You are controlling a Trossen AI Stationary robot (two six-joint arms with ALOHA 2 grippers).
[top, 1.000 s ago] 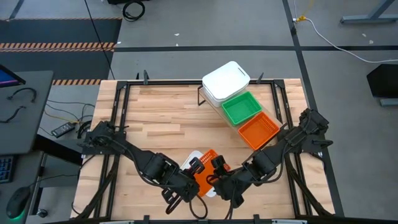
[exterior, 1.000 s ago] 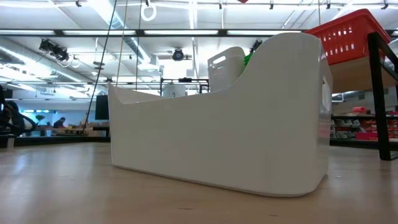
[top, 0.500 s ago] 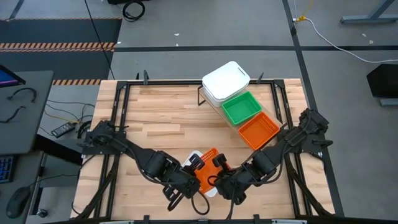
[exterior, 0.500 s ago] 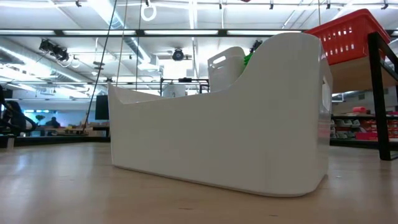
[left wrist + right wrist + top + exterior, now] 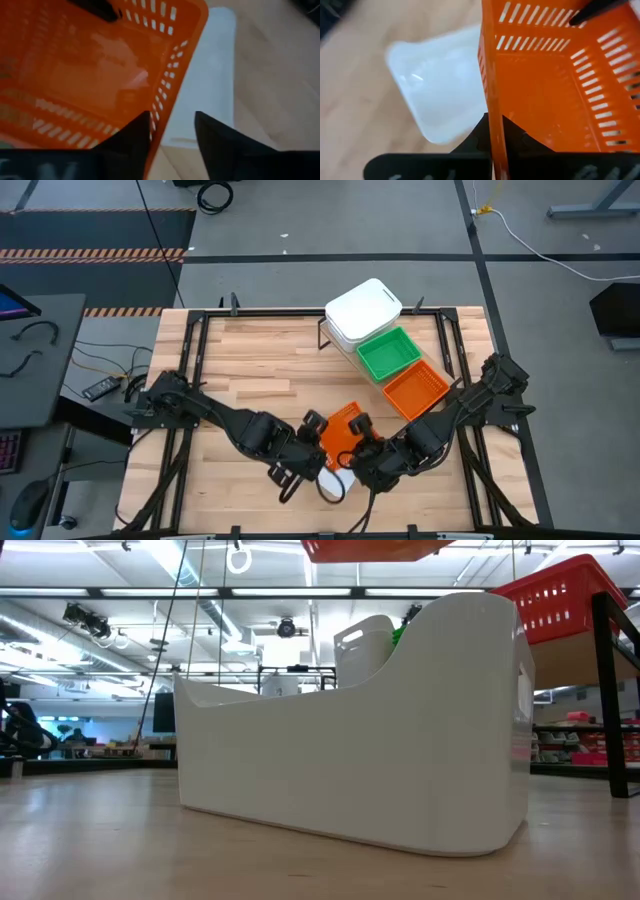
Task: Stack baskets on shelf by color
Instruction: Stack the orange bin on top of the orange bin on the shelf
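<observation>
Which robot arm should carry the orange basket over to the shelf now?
The right arm, probably. Its pincer is shut on the orange basket wall, and it sits on the shelf side. The left pincer has its fingers apart, the wall between them but not clamped.

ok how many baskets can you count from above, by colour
white: 2, the far white basket and the near white basket
green: 1, the green basket
orange: 2, the far orange basket and the lifted orange basket
total: 5 showing; any nested underneath can't be counted
</observation>
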